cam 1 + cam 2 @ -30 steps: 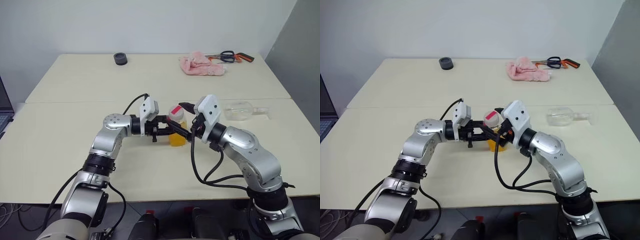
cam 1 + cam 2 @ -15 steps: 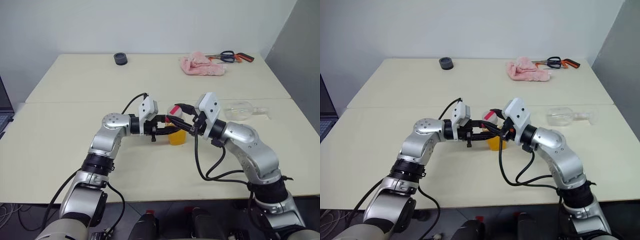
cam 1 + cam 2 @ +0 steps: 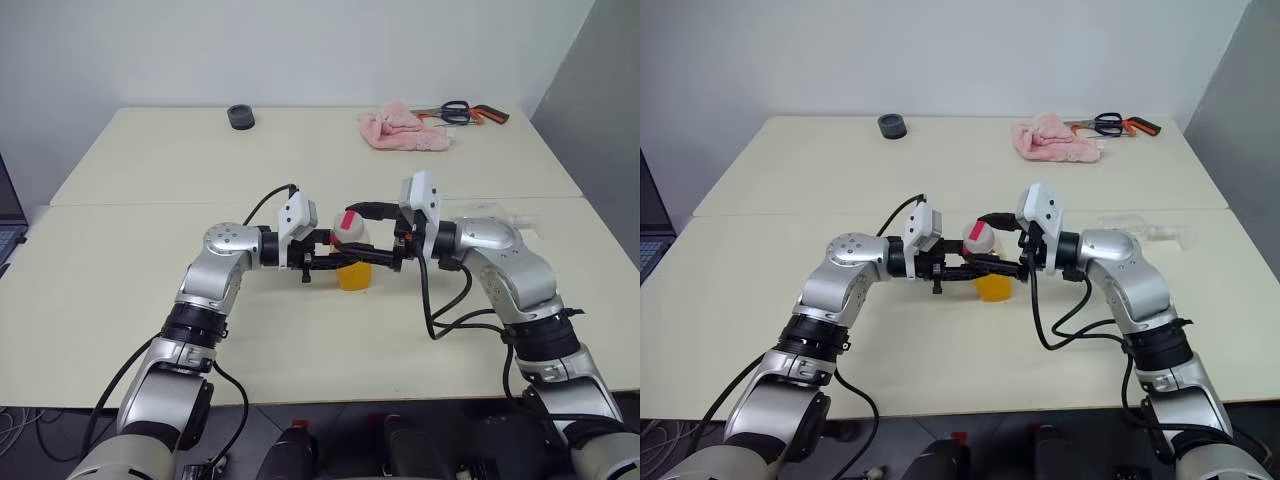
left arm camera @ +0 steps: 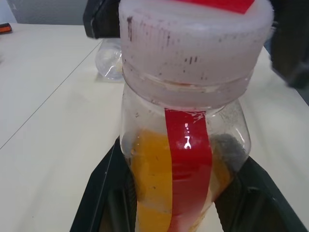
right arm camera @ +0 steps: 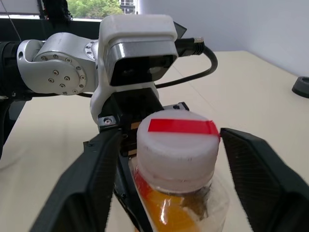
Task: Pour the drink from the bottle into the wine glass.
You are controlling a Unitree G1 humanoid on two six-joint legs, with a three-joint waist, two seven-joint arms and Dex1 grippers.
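Left eye view: at frame centre the bottle (image 3: 353,258) is clamped by the left hand (image 3: 345,262); the wine glass (image 3: 480,218) lies toppled at right on the table (image 3: 150,300). Right wrist view: the right hand (image 5: 164,159) is close around the cap (image 5: 176,141), just starting to open. A skewed closure could slip off the cap.

The left arm reaches in from the left with its wrist bent inward, so the left gripper (image 3: 345,262) lies about level and points to the right, its two black fingers (image 4: 104,186) clamped on the lower body of the small clear plastic bottle with a red stripe (image 3: 352,258). The right arm comes in from the opposite side, elbow out, and the right gripper (image 5: 169,159) points level to the left, facing the other. Its black fingers (image 5: 94,181) stand close on either side of the bottle's white cap.
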